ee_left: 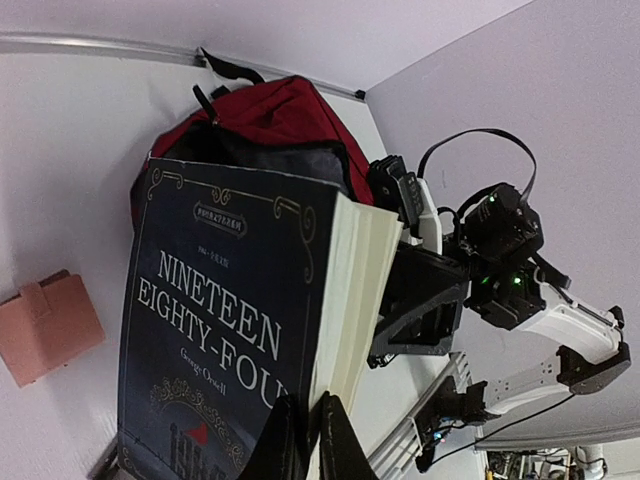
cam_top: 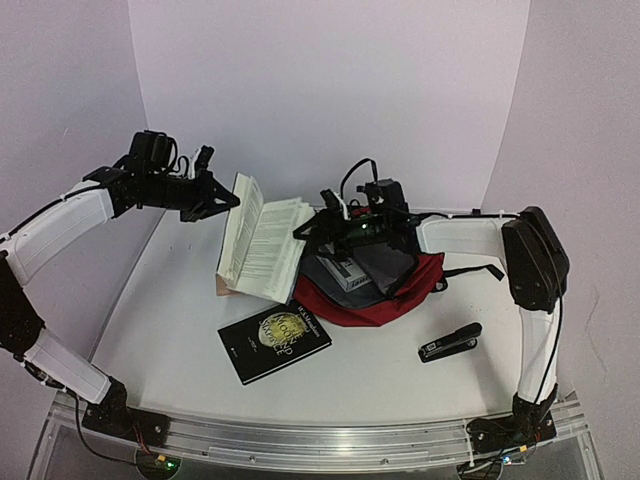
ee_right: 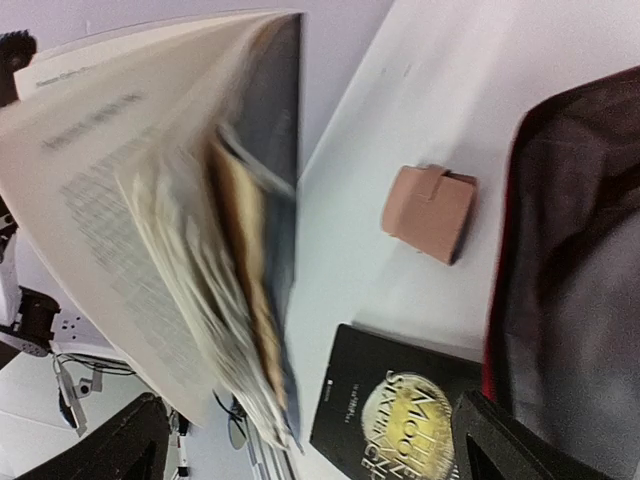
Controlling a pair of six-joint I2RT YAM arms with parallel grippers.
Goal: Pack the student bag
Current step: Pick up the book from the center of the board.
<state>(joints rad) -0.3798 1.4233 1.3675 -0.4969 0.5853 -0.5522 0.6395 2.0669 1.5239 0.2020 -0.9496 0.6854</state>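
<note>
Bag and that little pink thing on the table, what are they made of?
The bag looks like cloth: dull red, slumped and creased, with grey lining inside. The pink thing seems a wallet of leather or imitation leather, smooth and matte, with a fold-over tab; which, I cannot tell.

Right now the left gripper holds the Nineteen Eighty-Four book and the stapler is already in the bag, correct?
No. The stapler lies on the table, outside the student bag; the top external view shows it. The left gripper does hold the Nineteen Eighty-Four book.
</note>
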